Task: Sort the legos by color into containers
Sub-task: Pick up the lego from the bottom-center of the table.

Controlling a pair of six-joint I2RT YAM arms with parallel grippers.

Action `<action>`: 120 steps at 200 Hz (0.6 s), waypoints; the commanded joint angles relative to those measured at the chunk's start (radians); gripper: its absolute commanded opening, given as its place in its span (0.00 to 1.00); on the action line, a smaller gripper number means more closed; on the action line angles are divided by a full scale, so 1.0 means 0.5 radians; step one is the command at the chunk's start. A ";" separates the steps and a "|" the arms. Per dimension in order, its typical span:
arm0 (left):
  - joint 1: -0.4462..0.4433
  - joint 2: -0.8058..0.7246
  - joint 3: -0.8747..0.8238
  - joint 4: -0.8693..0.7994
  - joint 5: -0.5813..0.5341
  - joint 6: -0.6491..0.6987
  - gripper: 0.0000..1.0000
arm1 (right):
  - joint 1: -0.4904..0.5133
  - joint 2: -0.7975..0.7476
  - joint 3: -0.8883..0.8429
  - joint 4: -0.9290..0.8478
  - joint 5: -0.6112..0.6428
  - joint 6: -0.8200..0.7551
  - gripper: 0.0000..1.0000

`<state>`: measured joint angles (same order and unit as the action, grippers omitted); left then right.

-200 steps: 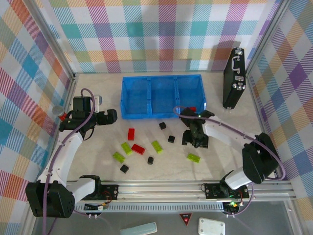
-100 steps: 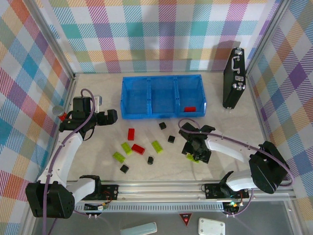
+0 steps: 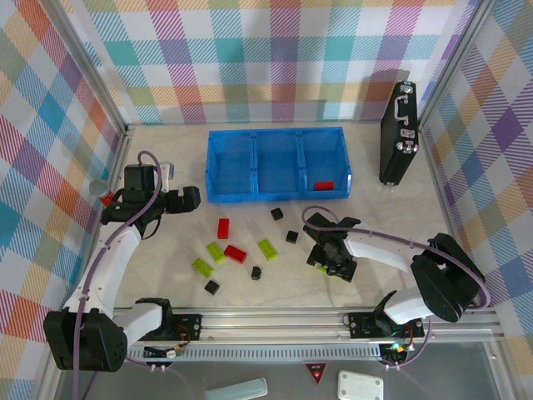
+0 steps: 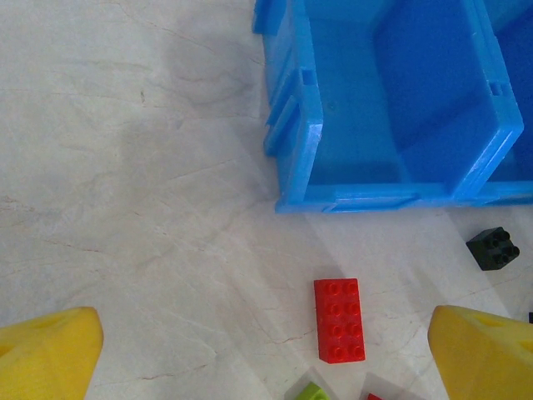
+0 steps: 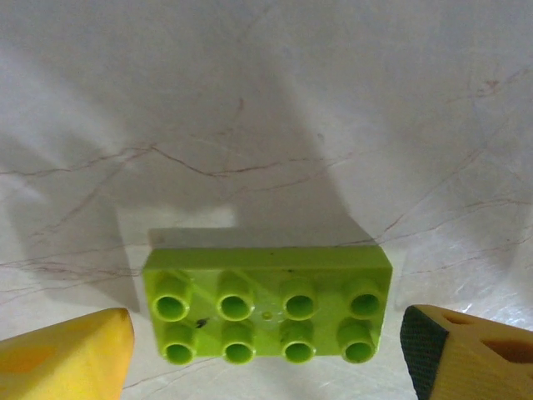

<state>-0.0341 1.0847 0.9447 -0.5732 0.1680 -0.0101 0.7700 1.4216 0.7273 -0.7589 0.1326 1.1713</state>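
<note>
White links [image 3: 107, 260] between black joints [image 3: 143, 190], purple cables [image 3: 148, 155] looping alongside — yellow wedge-shaped fingers [image 4: 48, 354].

Two yellow fingers [image 4: 50, 358] stand wide apart at the bottom corners, above the pale surface [image 4: 125, 167]. Between them lies a red brick [image 4: 337, 321], near the blue tray [image 4: 358, 198]. A black brick [image 4: 493, 248] sits farther right.

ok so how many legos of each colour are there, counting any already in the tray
red legos: 3
green legos: 4
black legos: 4
total: 11
</note>
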 commanded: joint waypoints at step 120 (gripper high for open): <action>0.016 0.010 -0.024 0.027 0.034 0.000 1.00 | 0.012 0.038 -0.029 0.003 -0.018 -0.011 0.70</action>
<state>-0.0341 1.0851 0.9447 -0.5728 0.1680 -0.0101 0.7700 1.4319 0.7124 -0.7357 0.1223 1.1671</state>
